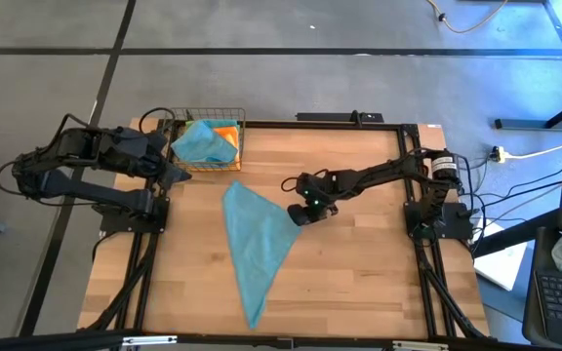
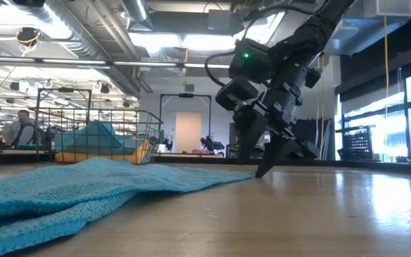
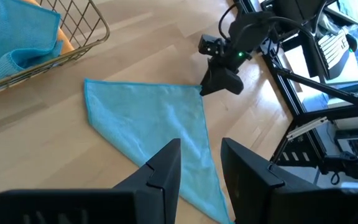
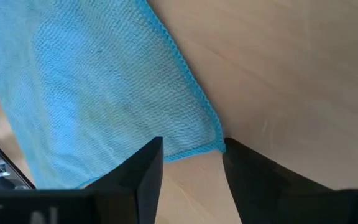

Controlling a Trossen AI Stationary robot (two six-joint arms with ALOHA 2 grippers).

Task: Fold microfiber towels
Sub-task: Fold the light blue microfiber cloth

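We have one teal towel (image 1: 255, 244) spread flat on the table (image 1: 359, 263) in a long triangular shape, its broad end lying just in front of the wire basket (image 1: 224, 146) and its narrow tip trailing well away from the basket toward the table's near edge. The basket holds the remaining towels (image 1: 206, 142), a teal one bunched on top of an orange one. We judge the cloth to be light, limp and matte, so it should drape and fold wherever we lift it, and its knit surface should give the fingers enough friction. The best hold looks like a hemmed corner, pinched through both layers if it is doubled. Our right gripper (image 1: 301, 214) is down at the table on the towel's right corner, at the broad end, fingers spread with the corner between them, not yet closed. Our left gripper (image 3: 199, 163) waits beside the basket, fingers apart and empty.
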